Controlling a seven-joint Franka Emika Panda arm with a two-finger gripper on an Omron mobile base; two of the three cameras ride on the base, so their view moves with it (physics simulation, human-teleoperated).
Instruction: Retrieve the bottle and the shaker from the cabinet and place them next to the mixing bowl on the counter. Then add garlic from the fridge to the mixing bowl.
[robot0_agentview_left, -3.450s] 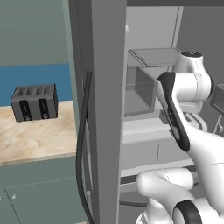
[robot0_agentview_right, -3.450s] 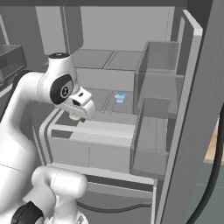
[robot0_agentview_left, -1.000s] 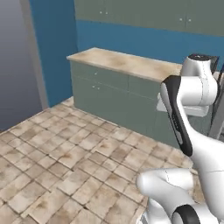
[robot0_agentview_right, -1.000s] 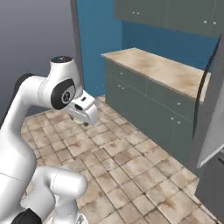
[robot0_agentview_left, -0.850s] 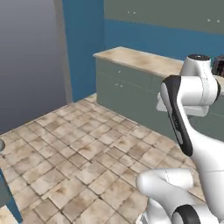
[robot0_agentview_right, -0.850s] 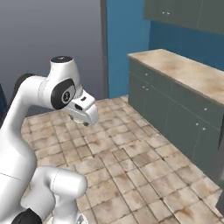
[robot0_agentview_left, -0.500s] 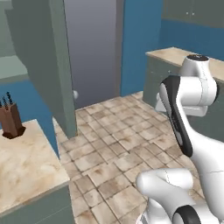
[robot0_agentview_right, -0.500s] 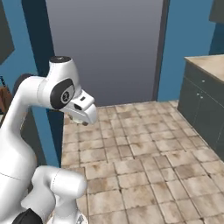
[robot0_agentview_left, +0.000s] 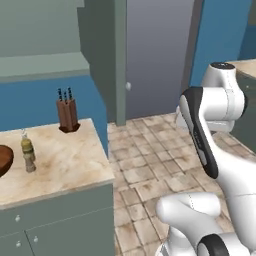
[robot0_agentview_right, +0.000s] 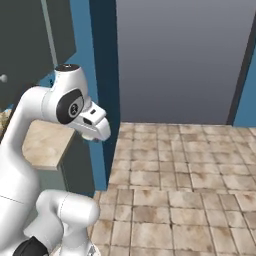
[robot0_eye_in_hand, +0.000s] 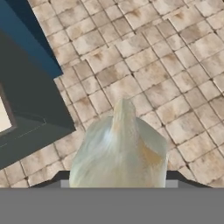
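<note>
A pale garlic bulb (robot0_eye_in_hand: 120, 148) sits between the fingers of my gripper (robot0_eye_in_hand: 118, 178), which is shut on it above the tiled floor. In the left base view the beige counter (robot0_agentview_left: 65, 160) lies at the left. On it stand the amber bottle (robot0_agentview_left: 26, 146) with its white cap and, just in front of it, the tan shaker (robot0_agentview_left: 30, 163). The dark wooden mixing bowl (robot0_agentview_left: 4, 161) peeks in at the left edge beside them. Above hangs the grey-green cabinet (robot0_agentview_left: 45, 30), its door (robot0_agentview_left: 119, 55) swung open. The fridge is out of view.
A brown knife block (robot0_agentview_left: 66, 114) stands at the counter's back corner. A grey door (robot0_agentview_right: 180, 60) in the blue wall faces the tiled floor (robot0_agentview_right: 190, 185). The counter's corner (robot0_agentview_right: 47, 145) lies close by my arm (robot0_agentview_right: 65, 107). Another counter edge (robot0_agentview_left: 245, 67) shows far right.
The base has kept turning, so the whole scene has swung across both base views. The counter with bowl, bottle and shaker has come further in. The garlic stays in my grip.
</note>
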